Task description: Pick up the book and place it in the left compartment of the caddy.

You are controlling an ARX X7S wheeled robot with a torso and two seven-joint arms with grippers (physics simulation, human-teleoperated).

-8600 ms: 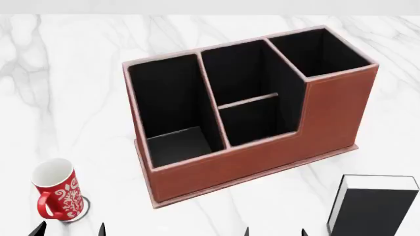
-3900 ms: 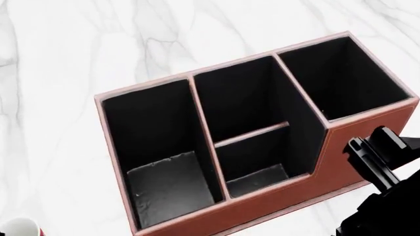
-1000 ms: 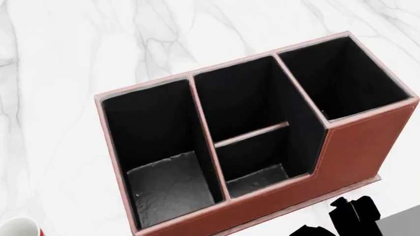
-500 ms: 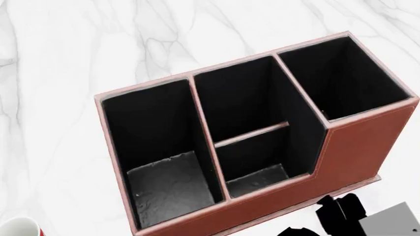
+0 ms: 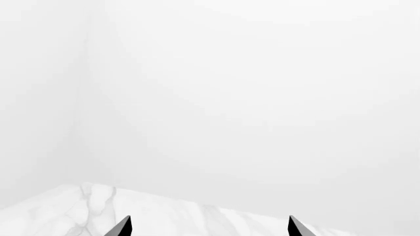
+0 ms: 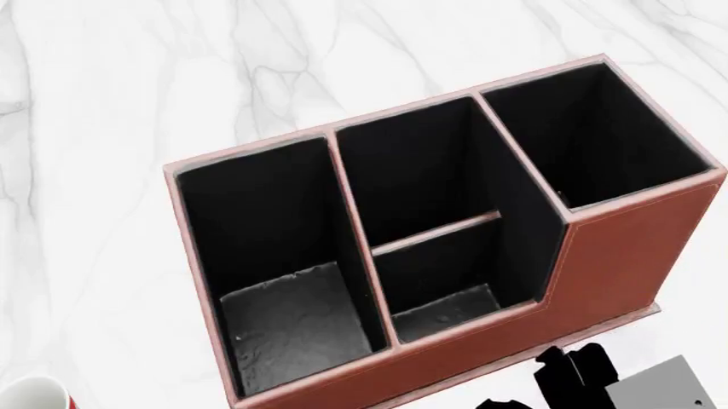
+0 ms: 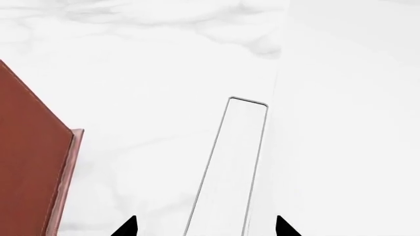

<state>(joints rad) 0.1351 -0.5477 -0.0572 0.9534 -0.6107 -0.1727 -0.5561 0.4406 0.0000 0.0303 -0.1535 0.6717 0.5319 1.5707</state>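
The book (image 7: 229, 162) shows only in the right wrist view, edge-on: a long white strip of page edges with thin dark cover lines, standing on the marble. My right gripper (image 7: 204, 227) is open, one fingertip on each side of the book, not touching it. In the head view the right gripper (image 6: 574, 375) is a black shape in front of the caddy's right end. The caddy (image 6: 637, 247) is reddish-brown with black lining. Its left compartment (image 6: 296, 328) is empty. My left gripper (image 5: 208, 228) is open and empty, and out of the head view.
The red-and-white mug (image 6: 34, 394) just shows at the head view's bottom-left corner. The caddy's side wall (image 7: 33, 162) is close beside the book. The marble table's edge (image 5: 196, 206) and a white wall face the left wrist.
In the head view my right gripper has come down from beside the caddy's right end to the table in front of it, then shifted a little left. The caddy has not moved.
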